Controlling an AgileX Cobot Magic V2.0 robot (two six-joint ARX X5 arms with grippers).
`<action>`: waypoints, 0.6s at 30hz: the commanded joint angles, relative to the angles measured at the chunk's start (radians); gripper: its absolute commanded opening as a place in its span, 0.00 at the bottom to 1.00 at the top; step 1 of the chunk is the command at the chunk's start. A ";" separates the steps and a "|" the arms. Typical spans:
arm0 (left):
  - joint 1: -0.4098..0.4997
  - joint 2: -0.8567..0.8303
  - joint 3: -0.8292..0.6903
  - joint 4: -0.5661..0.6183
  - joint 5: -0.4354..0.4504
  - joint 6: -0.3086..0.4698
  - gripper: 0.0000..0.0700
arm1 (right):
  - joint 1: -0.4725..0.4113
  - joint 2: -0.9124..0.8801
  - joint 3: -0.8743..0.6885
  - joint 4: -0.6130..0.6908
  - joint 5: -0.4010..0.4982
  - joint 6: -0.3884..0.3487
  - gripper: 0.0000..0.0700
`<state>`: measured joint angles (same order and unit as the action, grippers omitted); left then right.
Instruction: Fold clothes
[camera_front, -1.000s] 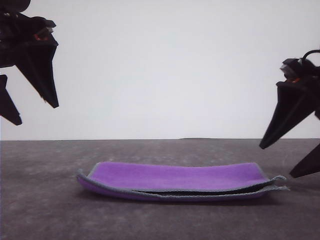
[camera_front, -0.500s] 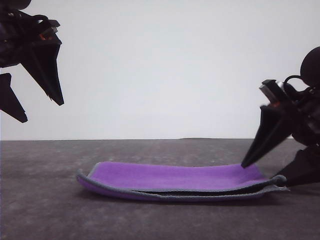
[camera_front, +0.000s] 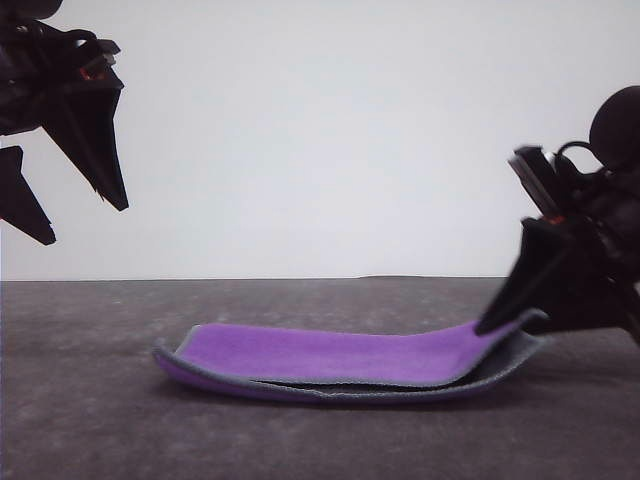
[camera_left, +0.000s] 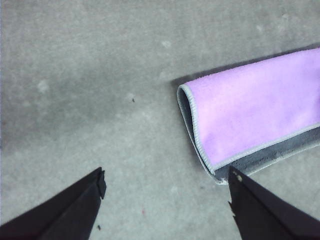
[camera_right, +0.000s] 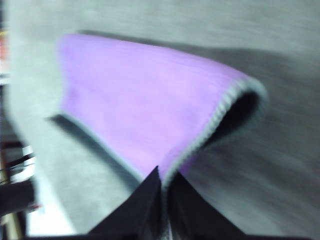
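The cloth is seen lying folded in two on the bench, in the middle of the front view, with the bright purple face turned up and the dark grey face showing in the gap between the layers. A napped, soft pile is shown on the purple face, and the border is finished with a light grey stitched edging. The open left end is slightly raised off the surface; the two layers are not lined up exactly, so a strip of dark grey is left exposed along one long edge.

The right end of the cloth is lifted clear of the bench and curved upward. It is pinched at its edging by the right hand, whose two black, tapered, wedge-shaped fingers are pressed together on the fabric; in the blurred right wrist view the fingers are seen meeting at a point on the edge of the cloth, where the layers gape open into a dark pocket.

The left hand is held high above the bench, well apart from the cloth, with its pointed black fingers spread wide and nothing between them.

The bench is a matte, mottled grey surface with a fine grain.
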<state>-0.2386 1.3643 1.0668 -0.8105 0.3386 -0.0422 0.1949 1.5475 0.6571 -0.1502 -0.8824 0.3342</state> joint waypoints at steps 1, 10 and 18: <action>-0.002 0.005 0.011 0.016 -0.001 -0.005 0.68 | 0.029 0.014 0.005 0.043 -0.016 0.037 0.01; -0.002 0.005 0.019 0.026 -0.001 -0.027 0.68 | 0.198 0.031 0.007 0.312 0.000 0.228 0.01; -0.002 0.005 0.019 0.026 -0.001 -0.027 0.68 | 0.321 0.122 0.061 0.401 0.026 0.296 0.01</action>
<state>-0.2386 1.3643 1.0668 -0.7891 0.3382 -0.0681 0.5011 1.6471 0.6958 0.2364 -0.8580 0.6097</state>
